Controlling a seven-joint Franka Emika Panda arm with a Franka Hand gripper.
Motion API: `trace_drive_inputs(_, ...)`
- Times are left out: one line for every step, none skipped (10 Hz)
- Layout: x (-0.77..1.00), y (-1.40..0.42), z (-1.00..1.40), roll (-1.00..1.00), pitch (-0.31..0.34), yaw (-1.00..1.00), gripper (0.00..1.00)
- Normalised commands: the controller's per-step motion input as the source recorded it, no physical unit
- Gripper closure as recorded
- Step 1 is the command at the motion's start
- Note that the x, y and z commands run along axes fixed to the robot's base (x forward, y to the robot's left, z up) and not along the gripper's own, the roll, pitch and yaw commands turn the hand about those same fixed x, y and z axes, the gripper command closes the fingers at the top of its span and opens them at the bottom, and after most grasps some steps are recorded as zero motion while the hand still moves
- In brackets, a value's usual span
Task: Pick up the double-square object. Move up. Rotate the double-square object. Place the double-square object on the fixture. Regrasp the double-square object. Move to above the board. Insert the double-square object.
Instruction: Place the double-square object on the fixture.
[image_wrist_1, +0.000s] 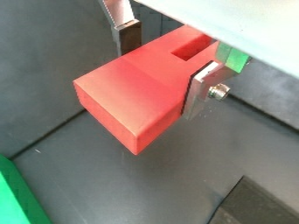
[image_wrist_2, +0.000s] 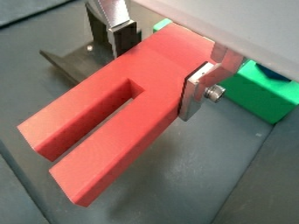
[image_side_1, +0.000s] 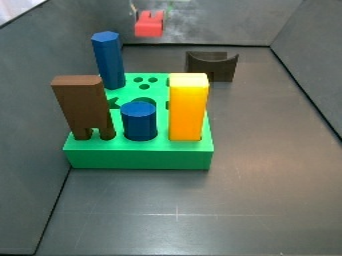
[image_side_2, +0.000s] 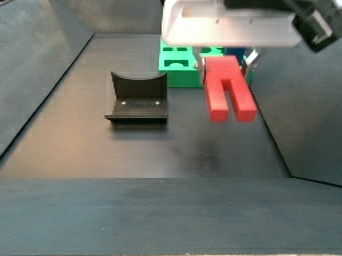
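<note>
Two silver fingers (image_wrist_2: 198, 90) of your gripper (image_wrist_2: 158, 61) are closed on the double-square object (image_wrist_2: 111, 114), held clear above the floor. Your fixture (image_side_2: 138, 98) sits beside it, apart; the board (image_side_1: 139, 149) lies beyond.

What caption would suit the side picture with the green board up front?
Claw holds the red double-square object aloft, behind the board.
</note>
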Motion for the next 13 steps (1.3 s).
trace_drive_inputs(-0.03, 0.00, 1.00, 0.10, 0.052, 0.01, 1.00)
trace_drive_inputs(-0.03, 0.00, 0.94, 0.10, 0.058, 0.01, 1.00)
trace_drive_inputs(-0.02, 0.00, 0.75, 0.10, 0.061, 0.02, 1.00)
trace_drive_inputs(-0.01, 0.00, 0.61, 0.10, 0.068, 0.02, 1.00)
trace_drive_inputs(-0.01, 0.00, 0.42, 0.11, 0.081, 0.03, 1.00)
trace_drive_inputs(0.00, 0.00, 0.33, 0.11, 0.084, 0.03, 1.00)
trace_drive_inputs(0.00, 0.00, 0.18, 0.10, 0.087, 0.03, 1.00)
trace_drive_inputs(1.00, -0.37, 0.00, -0.21, 0.060, 0.01, 1.00)
trace_drive_inputs(1.00, -0.36, -0.01, -0.21, 0.072, 0.01, 1.00)
trace_drive_inputs(1.00, -0.34, -0.01, -0.20, 0.078, 0.01, 1.00)
trace_drive_inputs(1.00, -0.30, -0.01, -0.18, 0.086, 0.01, 1.00)
trace_drive_inputs(1.00, -0.28, -0.01, -0.15, 0.099, 0.01, 1.00)
trace_drive_inputs(1.00, -0.25, -0.01, -0.12, 0.111, 0.00, 1.00)
